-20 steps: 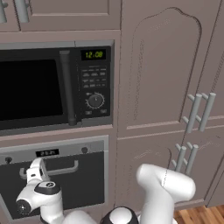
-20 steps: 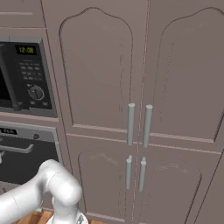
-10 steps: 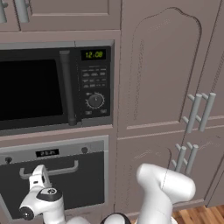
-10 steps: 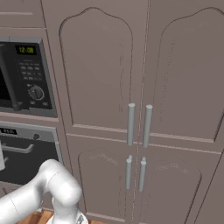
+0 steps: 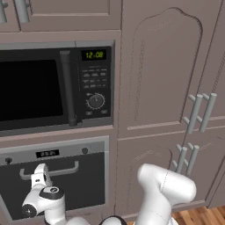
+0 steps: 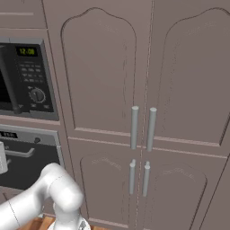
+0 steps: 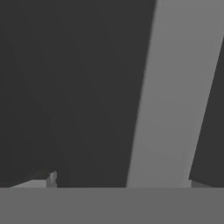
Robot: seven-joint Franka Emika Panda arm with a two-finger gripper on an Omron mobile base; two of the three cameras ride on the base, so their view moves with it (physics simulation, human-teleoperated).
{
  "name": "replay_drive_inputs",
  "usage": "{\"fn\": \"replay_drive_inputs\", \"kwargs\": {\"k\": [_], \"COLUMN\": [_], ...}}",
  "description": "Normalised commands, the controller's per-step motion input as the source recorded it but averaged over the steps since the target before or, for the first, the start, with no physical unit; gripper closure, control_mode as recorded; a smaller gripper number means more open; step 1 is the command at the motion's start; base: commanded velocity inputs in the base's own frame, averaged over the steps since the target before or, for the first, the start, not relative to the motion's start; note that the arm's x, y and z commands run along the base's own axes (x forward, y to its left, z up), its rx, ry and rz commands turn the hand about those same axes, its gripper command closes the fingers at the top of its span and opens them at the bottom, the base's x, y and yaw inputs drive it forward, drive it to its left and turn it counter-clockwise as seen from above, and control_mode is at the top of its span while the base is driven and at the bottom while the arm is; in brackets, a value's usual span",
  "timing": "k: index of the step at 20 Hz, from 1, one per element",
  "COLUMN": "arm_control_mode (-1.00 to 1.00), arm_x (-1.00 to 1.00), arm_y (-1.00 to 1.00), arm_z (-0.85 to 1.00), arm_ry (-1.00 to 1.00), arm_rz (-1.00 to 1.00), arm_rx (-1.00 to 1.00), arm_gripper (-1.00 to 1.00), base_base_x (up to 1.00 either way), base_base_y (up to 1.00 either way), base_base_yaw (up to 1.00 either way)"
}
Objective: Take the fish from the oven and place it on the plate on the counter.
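The oven (image 5: 66, 184) sits under the microwave with its dark glass door shut. My gripper (image 5: 39, 175) is at the left part of the oven's silver bar handle (image 5: 55, 171), pointing at the door. In the hand view the oven handle (image 7: 175, 96) runs as a pale slanted bar across the dark glass, just inside the right fingertip (image 7: 196, 183). My gripper (image 7: 122, 181) stands open, with nothing held. In the right base view, the hand shows at the left edge beside the oven (image 6: 31, 157). The fish, the plate and the counter are out of view.
A black microwave (image 5: 52, 88) with a green clock is built in directly above the oven. Tall mauve cabinet doors with grey bar handles (image 6: 143, 128) fill the wall to the right. A strip of wooden floor (image 5: 197, 217) shows at the bottom.
The hand has sunk slightly and closed in on the oven door handle, and it has come into the left edge of the right base view. The elbow has stayed at about the same height.
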Motion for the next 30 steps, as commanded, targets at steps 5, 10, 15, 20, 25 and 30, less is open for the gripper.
{"fn": "replay_drive_inputs", "kwargs": {"k": [5, 10, 15, 20, 25, 30], "arm_control_mode": [-1.0, -1.0, -1.0, -1.0, -1.0, -1.0], "arm_x": [0.12, 0.0, 0.0, -0.04, -0.44, -0.91], "arm_y": [0.0, 0.0, 0.0, 0.0, 0.0, 0.0], "arm_z": [0.0, 0.0, 0.0, 0.0, -0.24, -0.44], "arm_ry": [0.01, 0.0, 0.0, 0.0, 0.01, 0.14], "arm_rz": [0.0, 0.0, 0.0, 0.0, 0.0, 0.0], "arm_rx": [0.0, 0.0, 0.0, 0.0, 0.0, 0.0], "arm_gripper": [-1.0, 1.0, 1.0, 1.0, 1.0, 1.0], "base_base_x": [0.0, 0.0, 0.0, 0.0, 0.0, 0.0], "base_base_y": [0.0, 0.0, 0.0, 0.0, 0.0, 0.0], "base_base_yaw": [0.0, 0.0, 0.0, 0.0, 0.0, 0.0]}}
